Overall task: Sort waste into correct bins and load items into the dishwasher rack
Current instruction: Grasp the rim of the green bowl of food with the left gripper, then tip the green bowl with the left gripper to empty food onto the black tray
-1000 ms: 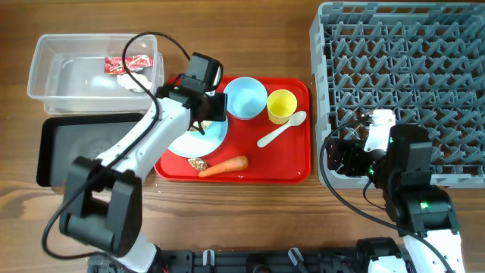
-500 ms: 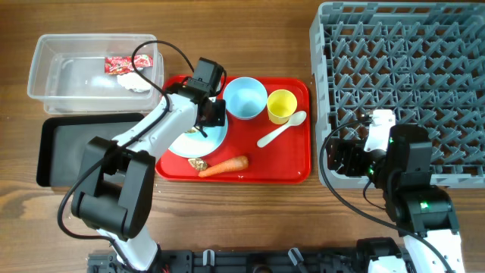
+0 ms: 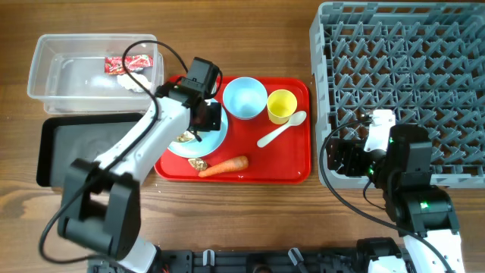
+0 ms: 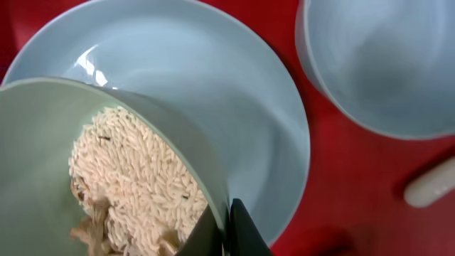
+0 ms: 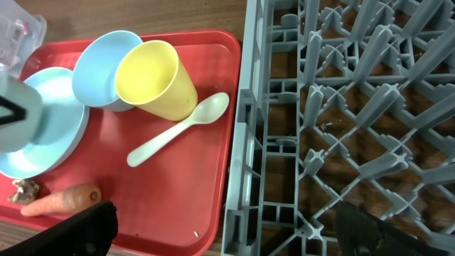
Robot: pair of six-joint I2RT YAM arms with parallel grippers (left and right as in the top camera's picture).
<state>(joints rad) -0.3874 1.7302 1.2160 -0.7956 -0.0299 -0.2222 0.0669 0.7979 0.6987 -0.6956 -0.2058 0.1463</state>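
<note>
Wood-grain tabletop lies under everything, with a glossy, flat red tray at its middle. My left claw is pinched together on the thin rim of a smooth, pale bowl, holding it over the round light blue plate; I cannot tell whether bowl and plate touch. Inside that bowl, white rice-like crumbs heap against the wall, with small brown scraps at their edge. Right of the plate stand a second bowl, nothing in it, and a yellow cup; a white plastic spoon lies near them. An orange carrot and a brown crumb lie at the tray's near edge. Far left, the clear tub holds a red wrapper and crumpled tissue; the matte black tray lies just nearer. My right claw hangs spread wide, gripping nothing, over the near left edge of the grey pegged rack.
</note>
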